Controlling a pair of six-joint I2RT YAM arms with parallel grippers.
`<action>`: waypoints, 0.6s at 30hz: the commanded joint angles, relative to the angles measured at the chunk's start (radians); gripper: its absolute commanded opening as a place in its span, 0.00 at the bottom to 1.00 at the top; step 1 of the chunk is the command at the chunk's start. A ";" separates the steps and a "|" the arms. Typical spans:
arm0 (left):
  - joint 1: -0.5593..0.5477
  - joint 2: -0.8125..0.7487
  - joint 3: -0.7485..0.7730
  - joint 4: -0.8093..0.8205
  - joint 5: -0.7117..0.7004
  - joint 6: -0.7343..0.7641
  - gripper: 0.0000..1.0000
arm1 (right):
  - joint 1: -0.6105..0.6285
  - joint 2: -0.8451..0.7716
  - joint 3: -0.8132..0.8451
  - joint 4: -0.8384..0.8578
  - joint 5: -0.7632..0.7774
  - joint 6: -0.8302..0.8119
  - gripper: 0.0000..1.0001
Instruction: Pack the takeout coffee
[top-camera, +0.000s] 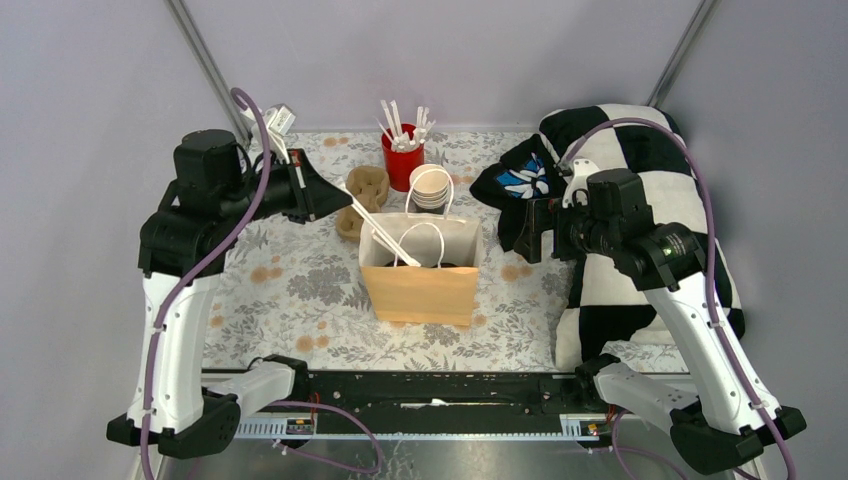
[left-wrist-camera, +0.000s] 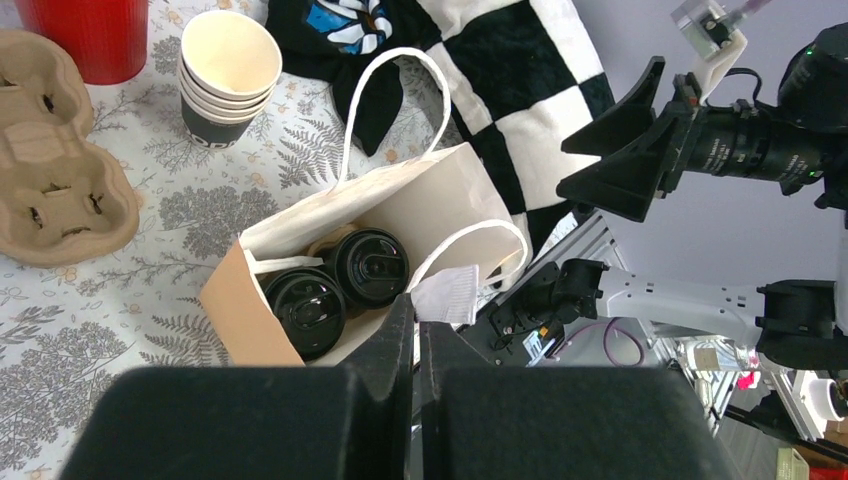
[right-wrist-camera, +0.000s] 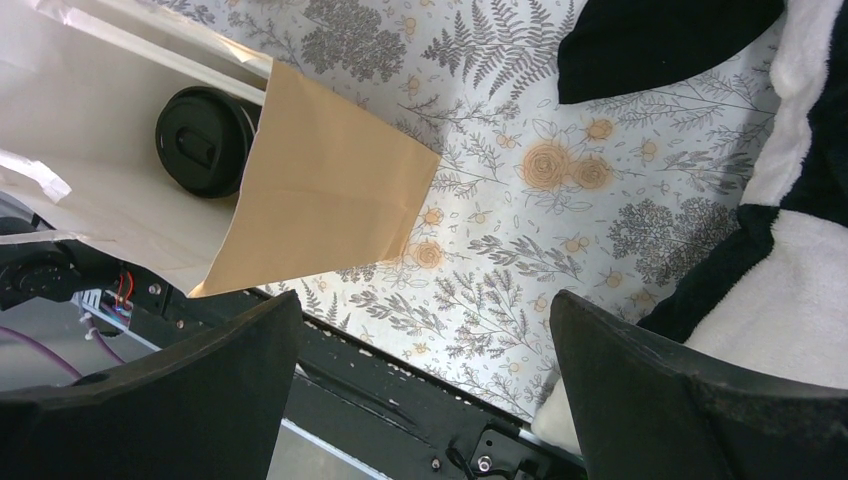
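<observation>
Two lidded cups (left-wrist-camera: 370, 265) (left-wrist-camera: 305, 300) in the bag (left-wrist-camera: 440, 200), my left pincer (left-wrist-camera: 415, 300) tight on a white stick (top-camera: 375, 228), right pincer (right-wrist-camera: 422, 310) apart.

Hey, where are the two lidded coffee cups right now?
In the left wrist view, the two lidded coffee cups sit side by side in the bottom of the paper bag at mid-table, near the stack of lidless cups.

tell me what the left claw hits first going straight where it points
Likely the checkered blanket: the left claw, shut on a white stick, aims over the paper bag, toward the right side. Depth is unclear.
</observation>
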 joint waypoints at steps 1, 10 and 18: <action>-0.004 -0.039 0.130 -0.039 -0.030 0.020 0.00 | 0.035 0.008 0.008 -0.002 -0.017 0.001 1.00; -0.004 0.049 0.455 -0.101 -0.203 -0.011 0.00 | 0.061 0.024 0.017 0.002 0.015 -0.017 1.00; -0.011 0.122 0.323 -0.087 -0.118 0.048 0.00 | 0.063 0.017 0.012 -0.004 0.030 -0.023 1.00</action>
